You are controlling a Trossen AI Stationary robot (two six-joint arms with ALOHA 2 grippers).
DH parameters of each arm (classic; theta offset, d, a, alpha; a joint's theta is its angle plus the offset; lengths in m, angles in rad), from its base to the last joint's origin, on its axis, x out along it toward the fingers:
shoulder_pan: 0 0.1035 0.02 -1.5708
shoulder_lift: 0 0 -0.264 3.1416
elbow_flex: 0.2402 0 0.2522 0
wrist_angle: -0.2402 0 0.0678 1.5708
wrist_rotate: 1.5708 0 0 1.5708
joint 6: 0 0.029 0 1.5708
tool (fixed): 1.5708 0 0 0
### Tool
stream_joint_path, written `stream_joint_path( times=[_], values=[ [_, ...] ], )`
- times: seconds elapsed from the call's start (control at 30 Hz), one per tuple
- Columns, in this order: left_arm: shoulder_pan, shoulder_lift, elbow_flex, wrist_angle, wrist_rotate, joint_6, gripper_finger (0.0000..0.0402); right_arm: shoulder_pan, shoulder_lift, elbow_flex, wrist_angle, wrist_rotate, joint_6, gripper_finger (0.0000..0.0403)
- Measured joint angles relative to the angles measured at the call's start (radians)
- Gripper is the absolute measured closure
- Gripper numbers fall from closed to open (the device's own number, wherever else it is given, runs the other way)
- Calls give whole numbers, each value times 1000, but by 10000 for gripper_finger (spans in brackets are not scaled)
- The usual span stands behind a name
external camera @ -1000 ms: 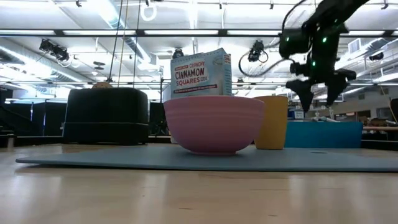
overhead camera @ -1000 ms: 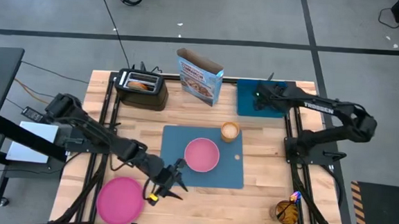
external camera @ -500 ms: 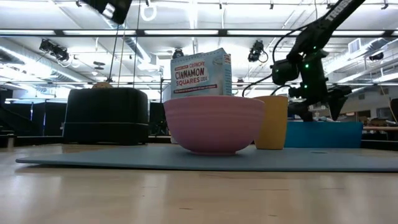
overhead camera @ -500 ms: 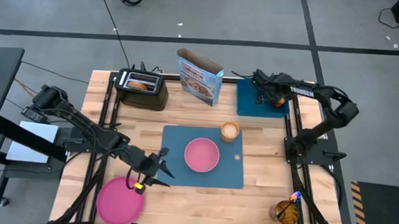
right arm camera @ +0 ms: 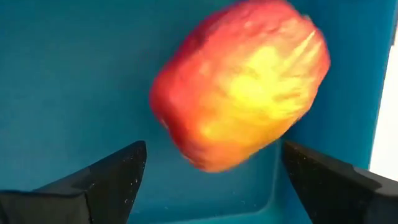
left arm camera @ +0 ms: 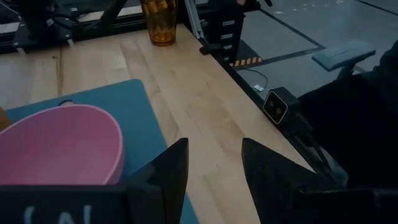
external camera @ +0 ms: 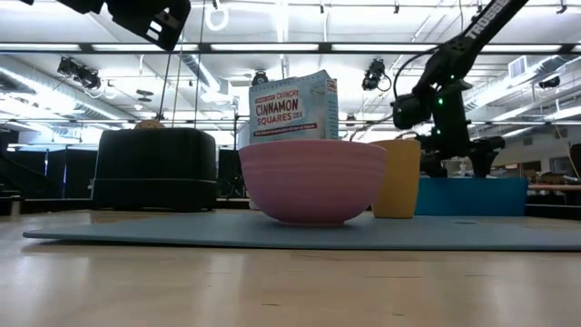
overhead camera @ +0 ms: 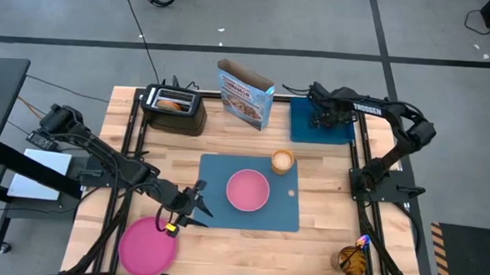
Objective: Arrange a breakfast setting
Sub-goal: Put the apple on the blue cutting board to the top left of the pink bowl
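The red-orange apple [right arm camera: 242, 81] lies in the deep blue tray [overhead camera: 301, 128]. My right gripper [overhead camera: 321, 118] is open low over the tray, its fingers standing on either side of the apple without touching it. The small pink bowl [overhead camera: 248, 191] and the tan cup [overhead camera: 283, 162] stand on the blue placemat [overhead camera: 283, 212]. The pink plate [overhead camera: 147, 245] lies on the table at the near left. My left gripper [overhead camera: 195, 204] is open and empty, held above the placemat's left edge. The spoon [overhead camera: 363, 242] stands in an amber glass [overhead camera: 351, 259].
A black toaster [overhead camera: 174, 108] and a cereal box [overhead camera: 246, 93] stand along the far edge. The amber glass stands at the near right corner and also shows in the left wrist view [left arm camera: 160, 22]. Bare wood lies between the plate and the placemat.
My right gripper has come down toward the blue tray and now stands low over the apple, still open. My left gripper has drawn back from the placemat's near left corner toward the table's left and far side.
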Motion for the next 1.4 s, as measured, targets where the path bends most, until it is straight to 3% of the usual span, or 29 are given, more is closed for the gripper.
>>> stream_joint_path(
  times=[0.17, 0.5, 0.63, 0.77, 0.87, 1.0, 1.2, 1.4],
  values=[
    [1, 0, 0, 8, 0, 2, 244, 12, -61, 0, 18, 4, 46, 27],
    [0, 0, 0, -3, 0, 5, 244, 34, -69, 0, 108, 23, 371, 27],
    [0, 0, 0, -33, 0, 8, 244, 59, -69, 0, 144, 110, 499, 27],
    [-1, 0, 1, -59, 0, -6, 244, 60, -69, 0, 125, 214, 518, 28],
    [-4, 0, 1, -88, 0, -23, 244, 37, -69, -1, 126, 180, 382, 28],
    [-17, 0, 1, -97, 0, -39, 244, 14, -69, -1, 114, 81, 29, 28],
    [-19, 0, 1, -92, 0, -74, 244, 16, -70, -1, 35, 201, -286, 44],
    [-20, 0, 1, -70, 0, -121, 244, 12, -32, -1, 124, 123, -533, 57]
  ],
)
